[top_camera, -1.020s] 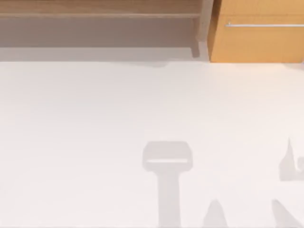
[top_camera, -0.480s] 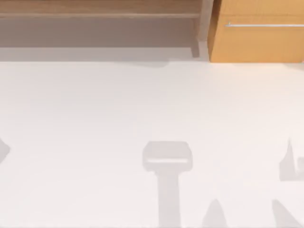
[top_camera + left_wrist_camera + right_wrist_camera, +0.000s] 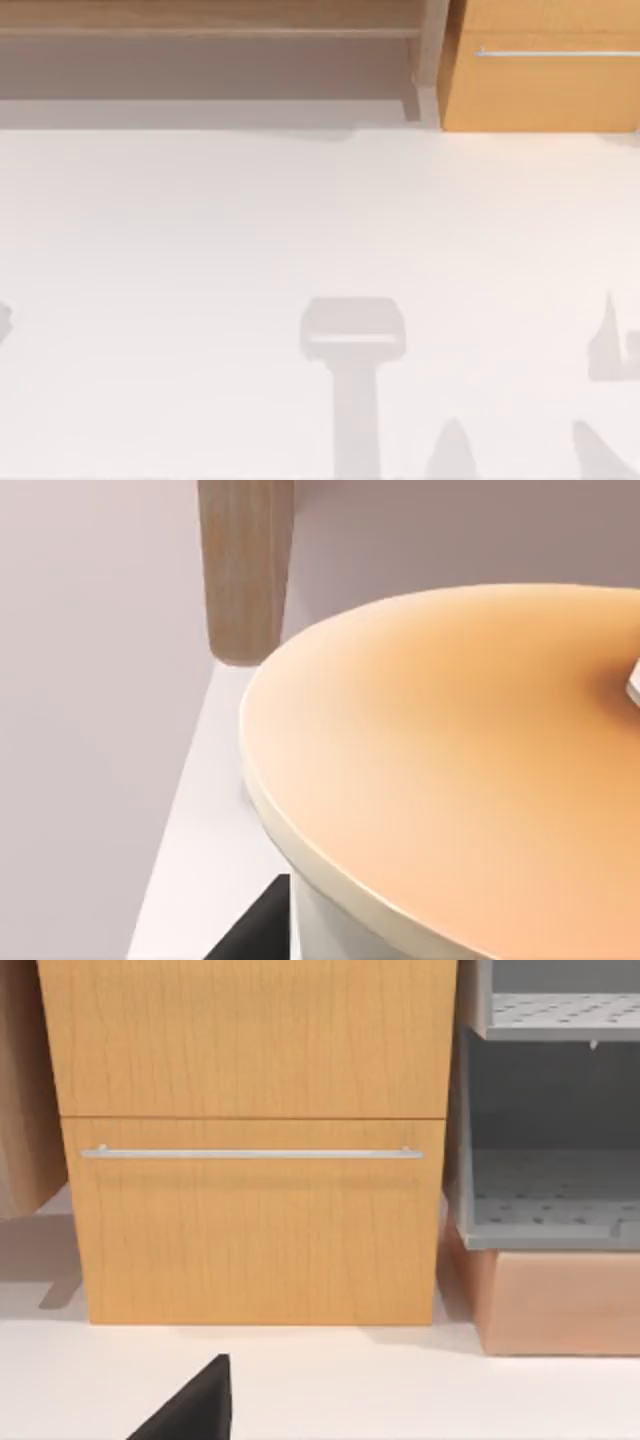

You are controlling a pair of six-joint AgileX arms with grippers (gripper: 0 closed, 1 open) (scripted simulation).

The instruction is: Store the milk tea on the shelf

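Milk tea (image 3: 450,770) is seen in the left wrist view, very close to the camera. It is a cup with a flat orange-tan lid, a cream rim and a white wall under the rim. A small white piece touches the lid at the picture's border; I cannot tell what it is. A dark part of the left pincer (image 3: 255,930) shows just beside the cup's wall. I cannot tell if this pincer is spread, pressed together or pinching the cup. Past the cup, a light-brown wooden post (image 3: 245,570) comes down to the white surface (image 3: 215,780).

In the top view, the shelf (image 3: 200,15) runs along the far edge on the left, with a grey recess below it and a pale end post (image 3: 432,40). Just to the right of this post is the orange-brown cabinet (image 3: 540,95) with a thin silver handle (image 3: 555,52). Grey shadows (image 3: 352,335) lie on the near part of the white surface.

The right wrist view faces the cabinet front. A grey rack (image 3: 550,1210) with small holes stands beside it on a brown base. A dark tip of the right pincer (image 3: 190,1405) shows low in this view; its state I cannot tell.
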